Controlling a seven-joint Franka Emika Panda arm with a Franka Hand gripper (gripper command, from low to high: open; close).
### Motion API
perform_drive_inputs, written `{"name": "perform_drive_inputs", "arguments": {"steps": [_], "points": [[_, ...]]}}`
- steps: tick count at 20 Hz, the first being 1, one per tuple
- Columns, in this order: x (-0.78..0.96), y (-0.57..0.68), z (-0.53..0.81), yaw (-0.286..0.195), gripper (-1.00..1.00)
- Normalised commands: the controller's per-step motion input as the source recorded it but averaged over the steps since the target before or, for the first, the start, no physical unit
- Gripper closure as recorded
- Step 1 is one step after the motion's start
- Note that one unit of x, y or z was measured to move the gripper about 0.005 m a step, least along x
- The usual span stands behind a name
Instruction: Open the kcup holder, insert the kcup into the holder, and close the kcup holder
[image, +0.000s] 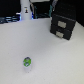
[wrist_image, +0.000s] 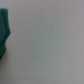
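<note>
so the kcup holder (image: 63, 25) sits on the white table (image: 45, 55), black box with both front panels flush, looks shut. The kcup (image: 27, 62) is out on the open table, well apart from the holder, nearer the camera and off toward the exterior view's left of it, green-blue top facing up. A tall white bottle-like thing (image: 25, 11) stands farther back from the holder. Wrist view is mostly blank table plus a blurry teal shape (wrist_image: 4, 30) at the edge. Can't tell if the hand is open or closed
</note>
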Motion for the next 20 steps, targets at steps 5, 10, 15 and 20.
{"name": "perform_drive_inputs", "arguments": {"steps": [5, 10, 15, 20], "points": [[-0.17, 0.74, 0.07, -0.182, -1.0], [-0.09, 0.79, 0.02, -0.185, -1.0], [-0.06, 0.83, -0.01, -0.182, -1.0], [-0.15, 0.78, -0.08, -0.179, -1.0]]}}
